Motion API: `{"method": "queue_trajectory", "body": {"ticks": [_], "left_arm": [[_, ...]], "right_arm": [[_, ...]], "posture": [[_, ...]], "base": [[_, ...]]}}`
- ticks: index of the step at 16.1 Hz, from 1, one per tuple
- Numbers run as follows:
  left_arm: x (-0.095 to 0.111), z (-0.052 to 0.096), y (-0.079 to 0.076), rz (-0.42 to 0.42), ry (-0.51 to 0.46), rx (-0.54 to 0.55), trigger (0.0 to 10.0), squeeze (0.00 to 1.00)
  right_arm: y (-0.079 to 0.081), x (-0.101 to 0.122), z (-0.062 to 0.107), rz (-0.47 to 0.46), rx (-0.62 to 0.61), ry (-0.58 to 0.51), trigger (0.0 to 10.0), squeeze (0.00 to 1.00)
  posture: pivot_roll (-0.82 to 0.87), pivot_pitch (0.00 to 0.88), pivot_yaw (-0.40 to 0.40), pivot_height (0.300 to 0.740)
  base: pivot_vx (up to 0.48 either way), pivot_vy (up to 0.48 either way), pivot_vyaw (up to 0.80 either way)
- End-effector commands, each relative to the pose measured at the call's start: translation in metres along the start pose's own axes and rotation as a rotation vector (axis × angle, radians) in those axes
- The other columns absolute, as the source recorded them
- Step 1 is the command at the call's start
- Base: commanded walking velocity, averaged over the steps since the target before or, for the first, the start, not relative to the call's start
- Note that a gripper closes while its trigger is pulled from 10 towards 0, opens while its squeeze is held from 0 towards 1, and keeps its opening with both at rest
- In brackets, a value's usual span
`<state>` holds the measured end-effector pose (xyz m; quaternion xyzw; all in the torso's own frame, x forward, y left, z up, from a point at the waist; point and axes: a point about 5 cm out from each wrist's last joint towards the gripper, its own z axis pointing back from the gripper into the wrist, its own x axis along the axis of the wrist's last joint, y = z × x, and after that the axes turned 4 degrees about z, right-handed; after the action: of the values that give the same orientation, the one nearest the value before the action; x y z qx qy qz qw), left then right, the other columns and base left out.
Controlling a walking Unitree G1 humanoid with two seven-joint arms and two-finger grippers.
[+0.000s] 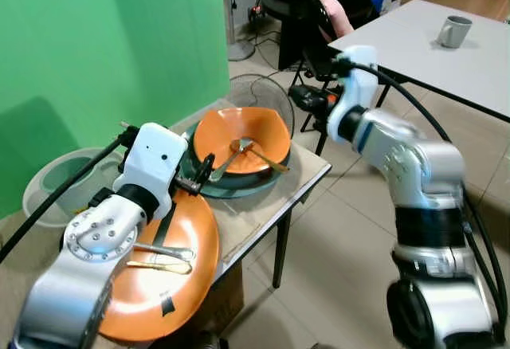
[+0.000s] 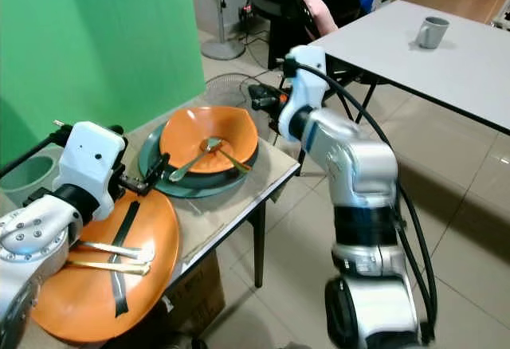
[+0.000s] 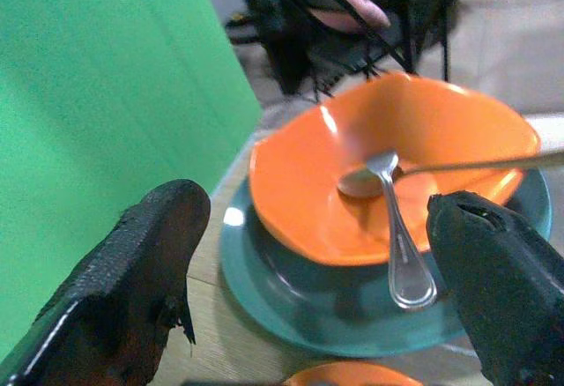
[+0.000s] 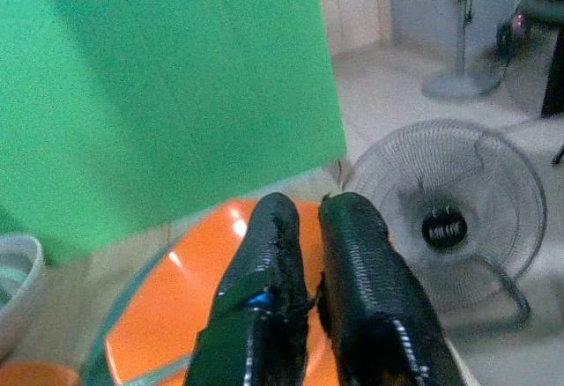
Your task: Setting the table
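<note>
An orange bowl (image 1: 241, 140) sits on a teal plate (image 1: 239, 188) on a small wooden table (image 1: 307, 175). A silver fork (image 1: 231, 158) and a gold utensil (image 1: 269, 160) lie in the bowl. Nearer me, a large orange plate (image 1: 191, 273) with black tape strips carries a silver fork (image 1: 163, 250) and a gold utensil (image 1: 159, 266). My left gripper (image 1: 199, 175) is open just short of the bowl's near rim, and in the left wrist view its fingers (image 3: 150, 254) stand either side of the fork handle (image 3: 405, 254). My right gripper (image 1: 307, 98) is shut and empty, beyond the bowl's far right side.
A floor fan (image 1: 267, 94) lies behind the small table. A white dining table (image 1: 430, 54) with a grey mug (image 1: 454, 31) stands at the right. A pale bucket (image 1: 56, 178) sits by the green screen (image 1: 103, 46). A black chair with a pink cushion (image 1: 335, 10) is at the back.
</note>
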<state>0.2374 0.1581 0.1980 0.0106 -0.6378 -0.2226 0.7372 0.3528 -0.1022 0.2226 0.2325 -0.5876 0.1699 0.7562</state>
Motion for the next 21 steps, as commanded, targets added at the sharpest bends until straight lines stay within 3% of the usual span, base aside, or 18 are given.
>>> {"method": "queue_trajectory", "body": {"ticks": [1,5,10,11,12,17,21], "left_arm": [[0.003,-0.002,0.002,-0.007,0.001,-0.030,10.0,0.00],[0.004,-0.002,0.001,-0.034,0.002,-0.099,10.0,0.00],[0.004,-0.001,-0.005,-0.037,0.011,-0.161,10.0,0.00],[0.004,-0.001,-0.007,-0.038,0.012,-0.181,10.0,0.00],[0.004,-0.001,-0.007,-0.041,0.012,-0.195,10.0,0.00],[0.004,-0.003,-0.008,-0.049,0.012,-0.223,10.0,0.00],[0.005,-0.003,-0.014,-0.044,0.013,-0.265,10.0,0.00]], "right_arm": [[0.007,-0.003,-0.009,0.030,0.031,0.093,10.0,1.00],[0.031,-0.016,-0.030,0.133,0.166,0.399,10.0,1.00],[0.038,-0.018,-0.048,0.254,0.213,0.507,10.0,1.00],[0.037,-0.017,-0.050,0.264,0.209,0.532,10.0,0.61],[0.038,-0.016,-0.052,0.248,0.231,0.557,10.0,0.00],[0.041,-0.026,-0.057,0.216,0.286,0.621,10.0,0.00],[0.035,-0.038,-0.059,0.217,0.245,0.675,10.0,0.00]], "posture": [[-0.07,0.028,0.055,0.740],[-0.07,0.028,0.046,0.740],[-0.06,0.026,0.030,0.740],[-0.06,0.022,0.028,0.740],[-0.06,0.020,0.027,0.740],[-0.07,0.015,0.028,0.740],[-0.07,0.010,0.023,0.740]], "base": [[0.000,0.000,0.00],[0.000,0.000,0.00],[0.000,0.000,0.00],[0.000,0.000,0.00],[0.000,0.000,0.00],[0.000,0.000,0.00],[0.000,0.000,0.00]]}}
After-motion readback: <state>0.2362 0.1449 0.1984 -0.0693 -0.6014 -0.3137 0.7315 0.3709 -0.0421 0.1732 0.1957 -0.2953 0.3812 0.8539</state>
